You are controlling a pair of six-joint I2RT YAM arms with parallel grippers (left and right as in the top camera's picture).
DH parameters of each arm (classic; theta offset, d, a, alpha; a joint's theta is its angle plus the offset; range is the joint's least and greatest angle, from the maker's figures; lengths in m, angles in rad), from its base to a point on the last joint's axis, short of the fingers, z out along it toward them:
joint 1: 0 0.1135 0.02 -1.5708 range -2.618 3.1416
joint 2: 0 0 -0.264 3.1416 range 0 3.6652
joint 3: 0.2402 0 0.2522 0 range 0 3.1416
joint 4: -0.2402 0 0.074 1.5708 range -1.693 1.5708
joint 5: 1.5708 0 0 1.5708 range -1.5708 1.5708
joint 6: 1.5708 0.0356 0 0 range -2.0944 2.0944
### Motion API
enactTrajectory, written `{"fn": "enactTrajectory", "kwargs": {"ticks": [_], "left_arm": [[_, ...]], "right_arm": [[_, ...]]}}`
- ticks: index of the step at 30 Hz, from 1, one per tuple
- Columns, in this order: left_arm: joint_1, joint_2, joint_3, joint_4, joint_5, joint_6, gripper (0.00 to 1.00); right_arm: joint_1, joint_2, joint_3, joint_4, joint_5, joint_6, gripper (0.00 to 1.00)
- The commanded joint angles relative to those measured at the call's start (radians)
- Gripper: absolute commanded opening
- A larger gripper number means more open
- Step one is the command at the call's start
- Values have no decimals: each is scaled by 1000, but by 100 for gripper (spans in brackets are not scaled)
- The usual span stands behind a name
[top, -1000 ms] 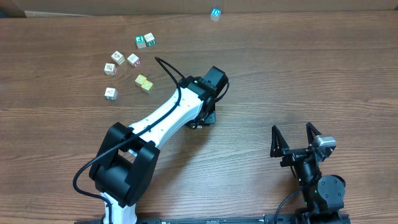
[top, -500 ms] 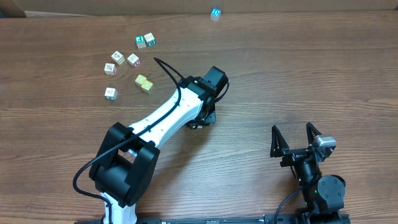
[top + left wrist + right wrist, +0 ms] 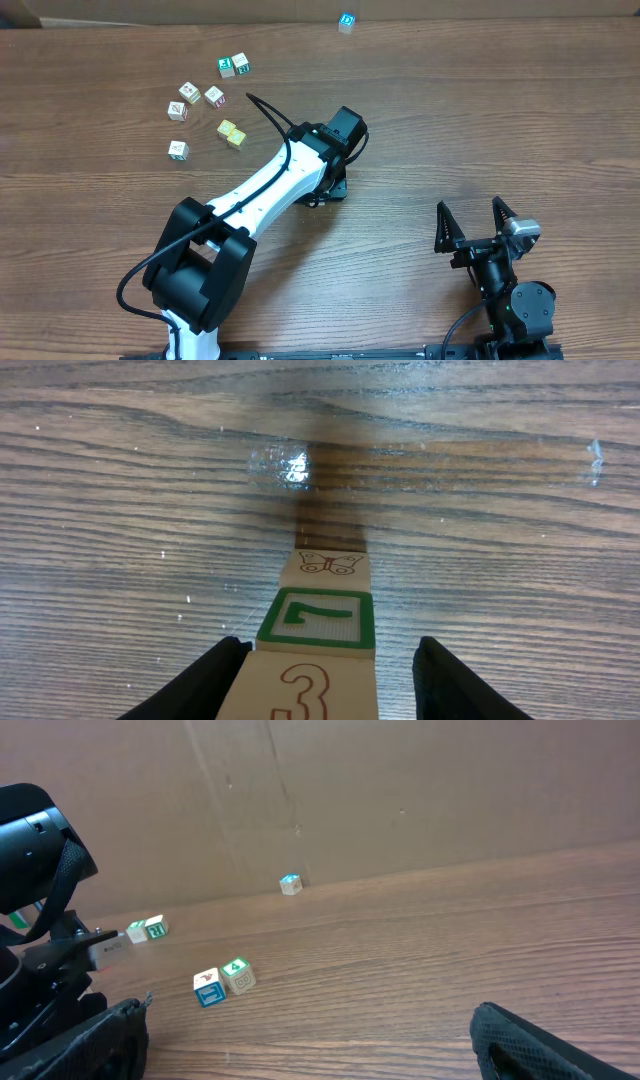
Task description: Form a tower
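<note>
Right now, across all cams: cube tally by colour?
Green-topped cubes: 3
Yellow-topped cubes: 2
Red- or pink-printed cubes: 4
Blue-printed cubes: 2
Column cubes at the left gripper: 3
Total: 14

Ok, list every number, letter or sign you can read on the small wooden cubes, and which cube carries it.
"3", red: nearest cube of the column of cream wooden cubes.
"7", in a green frame: middle cube of that column.
"4", green: loose wooden cube, right wrist view.
Far cube: butterfly drawing, no text.
Other cubes: prints too small to read.
</note>
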Motion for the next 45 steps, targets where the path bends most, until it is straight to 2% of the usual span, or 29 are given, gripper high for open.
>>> {"fn": "enactTrajectory", "kwargs": {"ticks": [1,5,14,45], "left_arm": [[-6,4,-26,-11,6,-14,50],[-5,4,-25,-10,6,-14,49],[-6,3,-23,-11,6,-13,61],[-3,2,97,-68,-5,11,63]], "right_arm": [[-3,-12,-10,6,0,5,100],[-3,-12,-10,6,0,5,100],[-3,-12,-10,6,0,5,100],[-3,-12,-10,6,0,5,100]]}}
